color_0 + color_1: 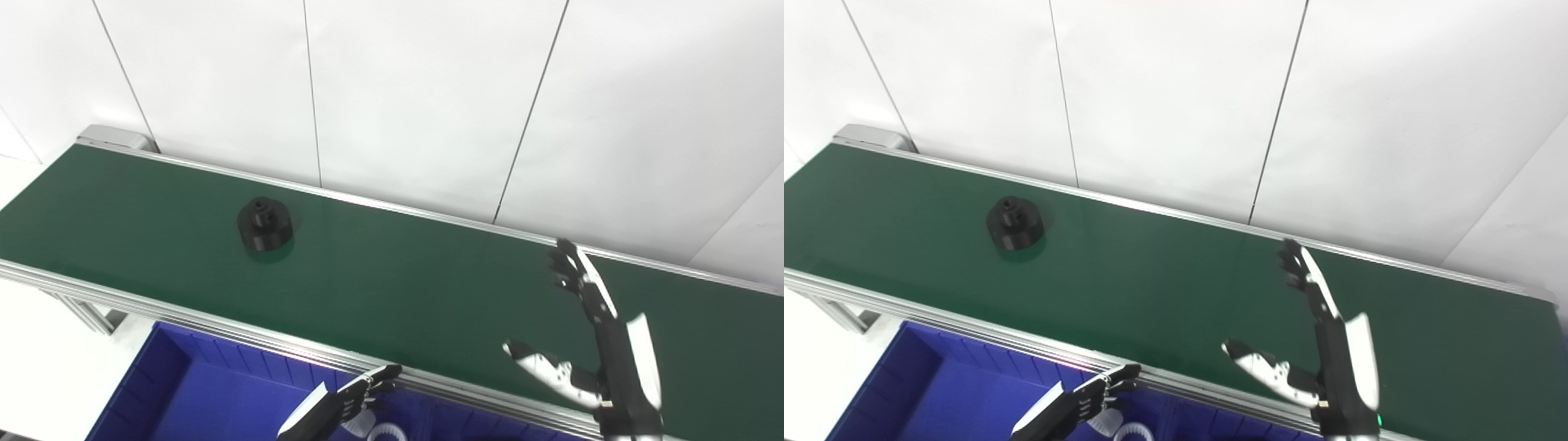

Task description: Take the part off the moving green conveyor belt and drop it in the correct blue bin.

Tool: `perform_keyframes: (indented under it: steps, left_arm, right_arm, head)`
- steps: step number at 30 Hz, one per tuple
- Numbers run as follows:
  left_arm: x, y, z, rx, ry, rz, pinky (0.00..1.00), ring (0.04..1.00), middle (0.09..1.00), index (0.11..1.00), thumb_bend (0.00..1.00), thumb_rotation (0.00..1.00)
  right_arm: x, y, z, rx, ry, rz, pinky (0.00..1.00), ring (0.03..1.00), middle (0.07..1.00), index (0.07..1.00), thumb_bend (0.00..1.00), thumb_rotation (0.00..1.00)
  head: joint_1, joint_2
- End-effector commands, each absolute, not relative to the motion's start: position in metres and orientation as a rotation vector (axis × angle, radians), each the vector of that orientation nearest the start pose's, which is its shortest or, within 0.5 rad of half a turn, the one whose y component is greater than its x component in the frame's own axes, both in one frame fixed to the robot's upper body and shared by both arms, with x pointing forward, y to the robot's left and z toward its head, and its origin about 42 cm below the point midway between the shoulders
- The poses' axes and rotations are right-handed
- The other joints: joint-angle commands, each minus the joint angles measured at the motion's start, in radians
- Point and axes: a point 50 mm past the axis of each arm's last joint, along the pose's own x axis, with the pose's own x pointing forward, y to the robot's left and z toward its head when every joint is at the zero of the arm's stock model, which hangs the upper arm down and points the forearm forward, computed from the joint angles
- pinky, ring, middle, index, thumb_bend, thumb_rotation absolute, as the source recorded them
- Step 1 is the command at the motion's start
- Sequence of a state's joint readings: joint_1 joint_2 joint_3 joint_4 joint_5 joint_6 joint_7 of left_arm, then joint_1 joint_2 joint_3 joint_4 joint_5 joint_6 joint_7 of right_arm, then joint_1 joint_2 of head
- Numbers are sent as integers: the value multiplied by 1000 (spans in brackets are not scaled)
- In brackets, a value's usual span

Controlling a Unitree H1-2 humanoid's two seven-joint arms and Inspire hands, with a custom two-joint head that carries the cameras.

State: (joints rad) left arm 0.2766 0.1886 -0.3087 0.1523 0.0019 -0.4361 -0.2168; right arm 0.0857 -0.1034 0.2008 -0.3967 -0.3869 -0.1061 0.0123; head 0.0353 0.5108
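A black round part [265, 224] with a raised hub sits on the green conveyor belt [392, 282], left of the middle. My right hand [591, 337] is open above the right part of the belt, fingers straight and thumb spread, far to the right of the part. My left hand [349, 401] hangs low over the blue bin [184, 386] below the belt's near rail, fingers partly curled and empty. It also shows in the right eye view [1078, 401].
A white ring-shaped part [386, 433] lies in the bin under my left hand. The belt's aluminium rail [184, 315] runs between bin and belt. A white panelled wall stands behind the belt.
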Motion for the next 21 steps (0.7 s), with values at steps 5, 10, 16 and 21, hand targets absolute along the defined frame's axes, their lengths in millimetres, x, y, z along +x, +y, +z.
perform_keyframes:
  steps: [5, 10, 16, 21]
  left_arm:
    - [149, 204, 24, 87, -17, -470, 754, 872, 917, 895, 821, 537]
    - [155, 206, 21, 87, -13, -474, 764, 865, 907, 885, 797, 528]
    - [167, 212, 15, 61, 2, -512, 770, 874, 910, 888, 795, 512]
    - [169, 218, 14, 27, 1, -546, 786, 880, 910, 891, 762, 487]
  right_arm:
    - [258, -162, 204, -484, -428, 224, 785, 839, 866, 922, 781, 473]
    - [286, -144, 206, -498, -407, 256, 697, 806, 852, 916, 775, 372]
    - [327, -111, 208, -597, -397, 279, 726, 803, 849, 914, 782, 416]
    - [352, -90, 209, -617, -373, 289, 766, 825, 850, 912, 816, 430]
  head:
    - [-36, 7]
    - [-69, 13]
    - [-141, 26]
    - [-186, 34]
